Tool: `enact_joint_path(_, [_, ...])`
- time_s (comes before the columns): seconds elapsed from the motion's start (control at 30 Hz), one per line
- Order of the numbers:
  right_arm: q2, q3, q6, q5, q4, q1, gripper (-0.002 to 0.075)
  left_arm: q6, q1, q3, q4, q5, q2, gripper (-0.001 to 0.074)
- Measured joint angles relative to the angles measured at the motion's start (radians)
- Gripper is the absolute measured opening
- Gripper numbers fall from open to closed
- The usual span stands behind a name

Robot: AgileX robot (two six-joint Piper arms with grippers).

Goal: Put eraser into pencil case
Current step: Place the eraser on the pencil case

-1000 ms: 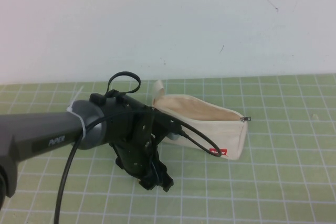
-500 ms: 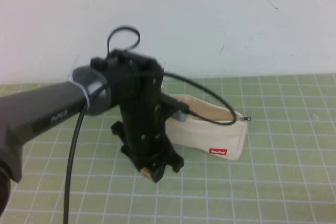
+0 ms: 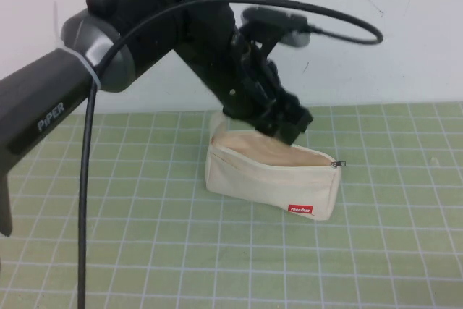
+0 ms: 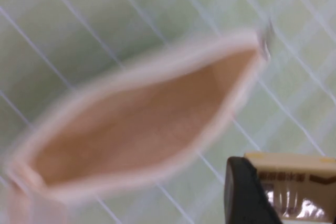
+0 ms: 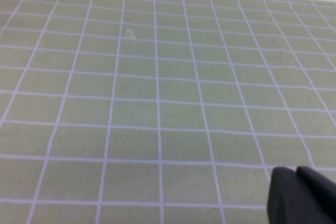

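The cream pencil case [image 3: 268, 179] lies on the green grid mat with its zip open, its red label [image 3: 300, 209] facing me and the zipper pull [image 3: 340, 164] at its right end. My left gripper [image 3: 286, 124] hangs just above the open mouth. It is shut on the tan eraser [image 4: 294, 184], whose dark print shows beside one black finger [image 4: 244, 192] in the left wrist view. There the open pencil case [image 4: 136, 124] lies below, blurred. The eraser is hidden in the high view. My right gripper [image 5: 295, 170] is shut and empty over bare mat, out of the high view.
The green grid mat [image 3: 405, 251] covers the table up to a white wall [image 3: 391, 41] at the back. The left arm's black cable [image 3: 87, 200] hangs down at the left and loops over the pouch.
My left arm has lifted from the mat in front of the pouch and swung up, back and right. It now hangs over the pouch's open mouth. The pouch has stayed put.
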Motion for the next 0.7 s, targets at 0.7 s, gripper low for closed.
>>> enact_joint_path(0.7, [0.000,0.000,0.000,0.000,0.000,0.000,-0.0001,0.008,0.000,-0.002,0.185,-0.217,0.117,0.0450])
